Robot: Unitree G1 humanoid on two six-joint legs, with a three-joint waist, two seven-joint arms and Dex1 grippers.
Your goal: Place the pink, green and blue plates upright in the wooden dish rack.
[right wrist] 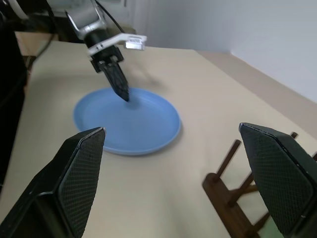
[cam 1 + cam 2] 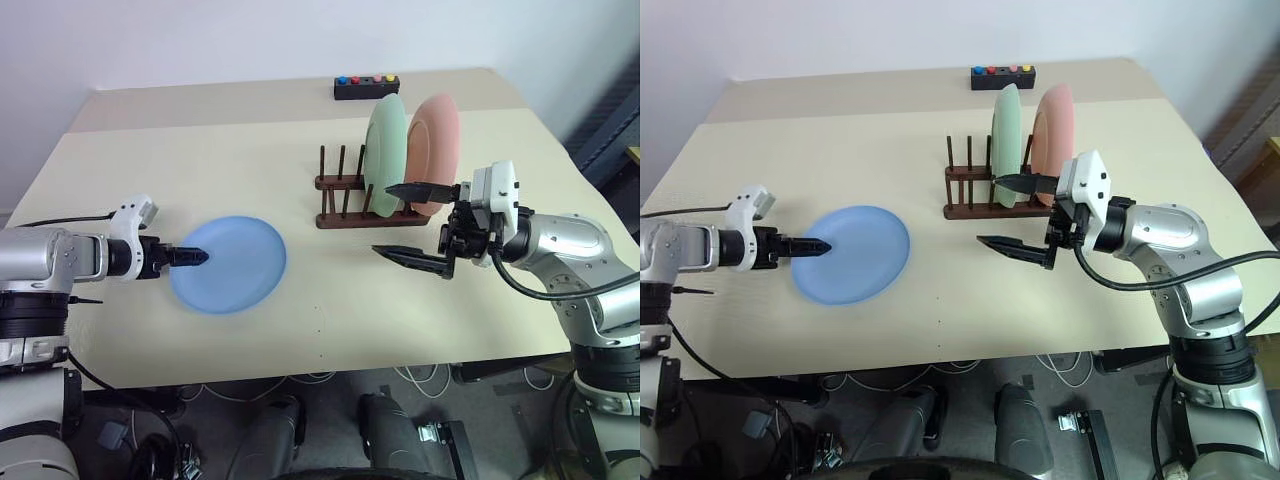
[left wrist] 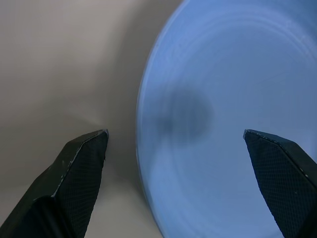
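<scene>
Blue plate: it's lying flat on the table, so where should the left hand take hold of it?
Probably the raised rim of the blue plate on its left edge. The open left hand hovers there already, one finger outside the rim.

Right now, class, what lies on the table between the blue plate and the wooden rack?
Nothing: between the blue plate and the wooden rack there is only bare table, as the left eye view shows.

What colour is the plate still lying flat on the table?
Blue: the round blue plate, clearest in the left eye view.
</scene>
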